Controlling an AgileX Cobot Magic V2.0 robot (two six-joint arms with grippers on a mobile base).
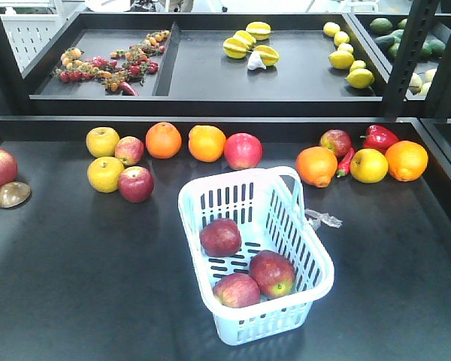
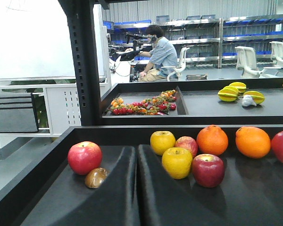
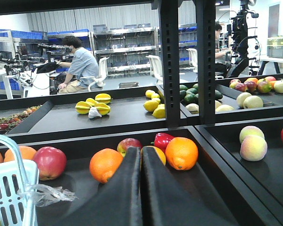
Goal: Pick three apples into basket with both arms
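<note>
Ahead of both sets of jaws, the bench (image 1: 75, 286) carries the basket (image 1: 316, 259) with three apples (image 1: 221, 237) inside: one toward the far end, two side by side at the near end, touching. Left gripper (image 2: 136, 188): jaws pressed together, nothing between them; beyond their tips sit two yellow apples (image 2: 177, 163) and a red apple (image 2: 208, 170), with another red apple (image 2: 85, 157) and a brown nut-like thing (image 2: 95, 177) off to their left. Right gripper (image 3: 141, 188): jaws also closed and empty; oranges (image 3: 181, 153) and a red pepper (image 3: 162, 140) lie just past the tips, basket rim (image 3: 12, 155) at far left with a plastic scrap (image 3: 47, 194) beside it.
</note>
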